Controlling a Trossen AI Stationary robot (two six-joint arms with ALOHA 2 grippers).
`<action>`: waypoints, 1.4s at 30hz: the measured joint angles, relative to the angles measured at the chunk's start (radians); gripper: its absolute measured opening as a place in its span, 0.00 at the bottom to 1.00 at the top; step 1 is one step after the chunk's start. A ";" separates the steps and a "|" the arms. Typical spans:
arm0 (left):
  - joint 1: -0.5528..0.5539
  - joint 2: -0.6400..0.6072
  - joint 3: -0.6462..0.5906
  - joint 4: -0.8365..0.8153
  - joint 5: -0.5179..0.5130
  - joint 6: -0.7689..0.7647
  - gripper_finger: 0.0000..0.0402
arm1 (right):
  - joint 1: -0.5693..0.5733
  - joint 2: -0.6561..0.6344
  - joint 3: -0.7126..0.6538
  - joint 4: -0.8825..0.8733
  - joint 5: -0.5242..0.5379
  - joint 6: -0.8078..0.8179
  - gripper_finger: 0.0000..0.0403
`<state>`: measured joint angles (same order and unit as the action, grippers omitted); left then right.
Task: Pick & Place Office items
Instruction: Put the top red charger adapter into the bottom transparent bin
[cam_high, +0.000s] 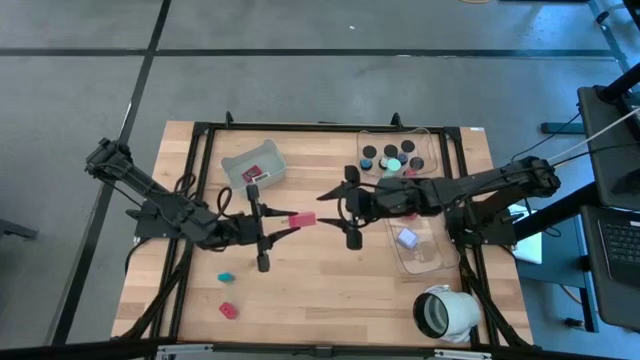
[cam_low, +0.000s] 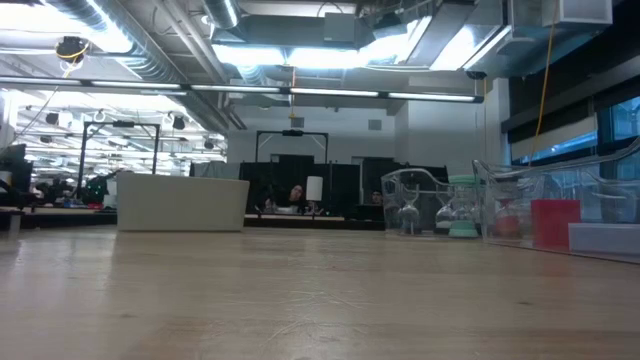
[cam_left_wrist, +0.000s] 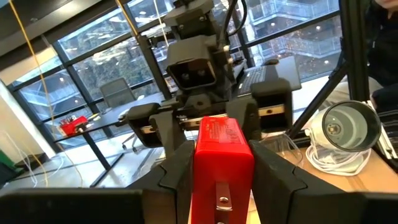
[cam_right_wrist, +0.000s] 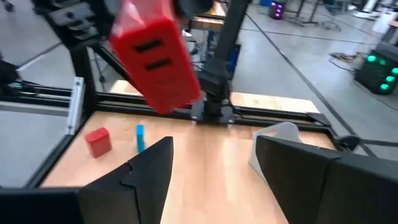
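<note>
Currently the left gripper pinches a red block by one end, held in the air over mid-table. The right gripper faces it with fingers spread, just beside the free end, not touching. Block looks rigid, light, smooth plastic; probably slippery. Best hold: flat long faces near the free end, clear of the left fingers.

Block held over mid-worktop, between left gripper and right gripper. Tray behind the block. Two loose pieces nearer the front edge, left of it.
</note>
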<state>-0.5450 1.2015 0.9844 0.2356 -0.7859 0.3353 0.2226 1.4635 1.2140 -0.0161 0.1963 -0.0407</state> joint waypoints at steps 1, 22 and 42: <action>0.005 0.000 0.000 0.000 0.010 -0.002 0.30 | 0.000 0.000 0.000 0.004 -0.008 0.001 0.58; 0.101 0.000 0.000 0.008 0.137 -0.061 0.30 | 0.002 0.005 0.000 0.170 -0.082 -0.065 0.79; 0.164 -0.001 0.001 0.054 0.255 -0.072 0.30 | 0.002 0.005 0.000 0.216 -0.081 -0.076 0.37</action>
<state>-0.3813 1.2001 0.9852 0.2897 -0.5314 0.2637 0.2241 1.4689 1.2140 0.1999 0.1148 -0.1164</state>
